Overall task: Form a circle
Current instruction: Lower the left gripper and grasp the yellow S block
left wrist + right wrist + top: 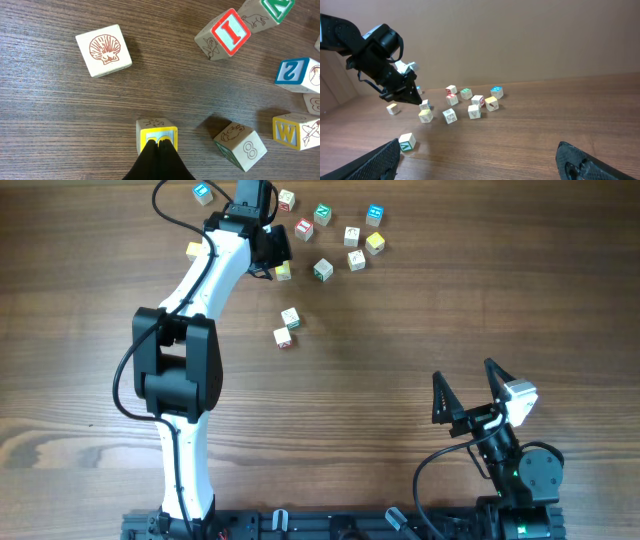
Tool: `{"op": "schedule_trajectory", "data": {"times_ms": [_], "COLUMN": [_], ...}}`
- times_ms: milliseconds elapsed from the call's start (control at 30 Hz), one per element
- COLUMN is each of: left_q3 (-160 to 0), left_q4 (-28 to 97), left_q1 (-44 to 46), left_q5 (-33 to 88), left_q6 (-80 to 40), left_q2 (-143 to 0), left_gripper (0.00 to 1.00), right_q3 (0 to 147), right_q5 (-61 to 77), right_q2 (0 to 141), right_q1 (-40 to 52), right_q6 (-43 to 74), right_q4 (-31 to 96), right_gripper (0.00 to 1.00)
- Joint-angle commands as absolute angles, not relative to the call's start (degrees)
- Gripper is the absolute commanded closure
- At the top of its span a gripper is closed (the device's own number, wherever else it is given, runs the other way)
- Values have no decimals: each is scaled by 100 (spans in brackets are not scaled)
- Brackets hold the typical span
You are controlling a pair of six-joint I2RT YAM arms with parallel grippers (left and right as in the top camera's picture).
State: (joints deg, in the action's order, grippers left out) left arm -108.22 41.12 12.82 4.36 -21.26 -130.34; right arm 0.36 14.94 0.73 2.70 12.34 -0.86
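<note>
The wooden table (420, 300) carries everything. The right end effector (463, 372) gapes wide, well apart from the left end effector (159, 149). That one's tips are pinched together, empty, just above a yellow-faced cube (158, 133). Near it lies the circle (351, 235), a loose, unfinished ring.

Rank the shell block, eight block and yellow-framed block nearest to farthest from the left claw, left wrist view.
1. Yellow-framed block, just below the left claw tips.
2. Eight block, to the right.
3. Shell block, upper left.
</note>
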Motion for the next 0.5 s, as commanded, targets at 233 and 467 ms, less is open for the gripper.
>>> {"op": "schedule_trajectory", "data": {"times_ms": [233,467], "left_q3": [-10790,-10790], "left_q4": [4095,3988], "left_q1": [1302,1302], "left_q5": [93,54], "left_q6": [-2034,-2034], "left_q2": [-13104,-13104], "left_gripper": [82,47], "right_q3": [30,30], "right_q5": [1444,1444], "right_q2": [27,27], "right_q1": [301,301], "right_q6": [1201,1201], "right_q4": [-117,-117], "right_gripper": [0,0]}}
